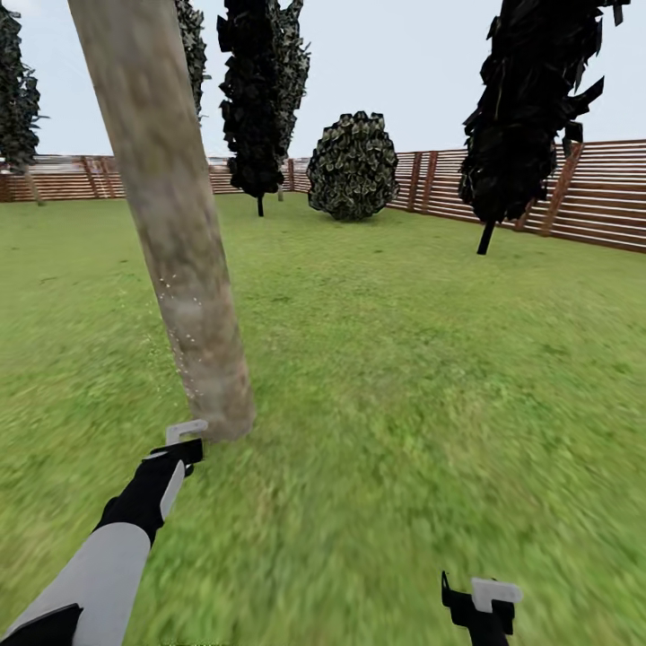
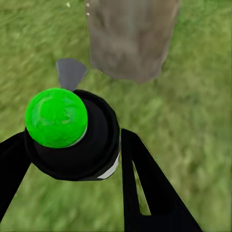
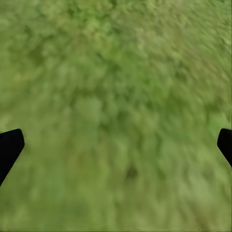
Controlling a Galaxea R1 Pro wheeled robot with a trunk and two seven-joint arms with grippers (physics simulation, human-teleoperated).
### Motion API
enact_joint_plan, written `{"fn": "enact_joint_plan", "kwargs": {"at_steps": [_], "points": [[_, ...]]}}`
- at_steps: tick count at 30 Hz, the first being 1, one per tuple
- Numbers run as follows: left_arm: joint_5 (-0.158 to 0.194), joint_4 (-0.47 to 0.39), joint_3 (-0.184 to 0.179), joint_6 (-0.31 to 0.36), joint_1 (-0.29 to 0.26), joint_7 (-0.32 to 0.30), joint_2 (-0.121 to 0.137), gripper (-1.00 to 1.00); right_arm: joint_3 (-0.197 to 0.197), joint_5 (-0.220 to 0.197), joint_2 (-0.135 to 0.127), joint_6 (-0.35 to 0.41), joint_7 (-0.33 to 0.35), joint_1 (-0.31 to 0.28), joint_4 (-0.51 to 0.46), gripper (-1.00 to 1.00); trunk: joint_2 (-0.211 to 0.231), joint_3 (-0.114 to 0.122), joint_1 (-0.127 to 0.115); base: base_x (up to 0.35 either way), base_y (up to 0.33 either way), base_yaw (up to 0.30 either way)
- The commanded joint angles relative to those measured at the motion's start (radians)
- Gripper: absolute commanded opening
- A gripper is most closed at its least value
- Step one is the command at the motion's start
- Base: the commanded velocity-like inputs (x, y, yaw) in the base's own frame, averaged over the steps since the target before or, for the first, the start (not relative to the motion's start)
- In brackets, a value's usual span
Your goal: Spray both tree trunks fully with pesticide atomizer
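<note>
One tree trunk (image 1: 170, 224) is faced at its base.
The atomizer (image 2: 72, 133) is clamped in the left tool (image 1: 184, 447), just beside it; the right tool (image 3: 116, 145) is spread apart.

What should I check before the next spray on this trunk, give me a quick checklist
1. Atomizer held in left claw: ok, fingers on both sides.
2. Nozzle facing tree trunk: ok, trunk base just ahead.
3. Spray landing: ok, pale specks on lower trunk.
4. Full trunk coverage: cannot tell, upper part runs out of view.
5. Right claw out of the way: ok, open over lawn.
</note>
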Motion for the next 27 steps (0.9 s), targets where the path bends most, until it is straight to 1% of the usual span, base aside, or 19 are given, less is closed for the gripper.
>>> {"fn": "enact_joint_plan", "kwargs": {"at_steps": [1,5,10,15,17,24,27], "points": [[0.000,0.001,0.001,-0.003,0.000,0.000,0.000,-1.00,0.000,0.000,0.000,0.000,0.000,0.000,0.000,1.00,0.000,0.000,0.000,0.106,-0.105,0.278],[0.000,0.003,0.001,-0.005,0.001,0.000,-0.001,-1.00,0.000,0.000,0.000,0.000,0.000,0.000,0.000,1.00,0.000,0.000,0.000,0.137,-0.196,0.198],[0.001,0.009,0.002,-0.007,0.000,0.000,-0.002,-1.00,0.000,0.000,0.000,0.000,0.000,0.000,0.000,1.00,0.000,0.000,0.000,0.137,-0.239,0.025],[0.001,0.009,0.003,-0.007,0.000,0.000,-0.002,-1.00,0.000,0.000,0.000,0.000,0.000,0.000,0.000,1.00,0.000,0.000,0.000,0.035,-0.266,0.007],[0.001,0.009,0.003,-0.007,0.000,0.000,-0.002,-1.00,0.000,0.000,0.000,0.000,0.000,0.000,0.000,1.00,0.000,0.000,0.000,0.086,-0.263,0.170],[0.001,0.009,0.003,-0.006,0.000,0.000,-0.002,-1.00,0.000,0.000,0.000,0.000,0.000,0.000,0.000,1.00,0.000,0.000,0.000,0.263,-0.147,0.261],[0.001,0.009,0.003,-0.006,0.000,0.000,-0.002,-1.00,0.000,0.000,0.000,-0.001,0.000,0.000,0.000,1.00,0.000,0.000,0.000,0.274,-0.128,0.088]]}}
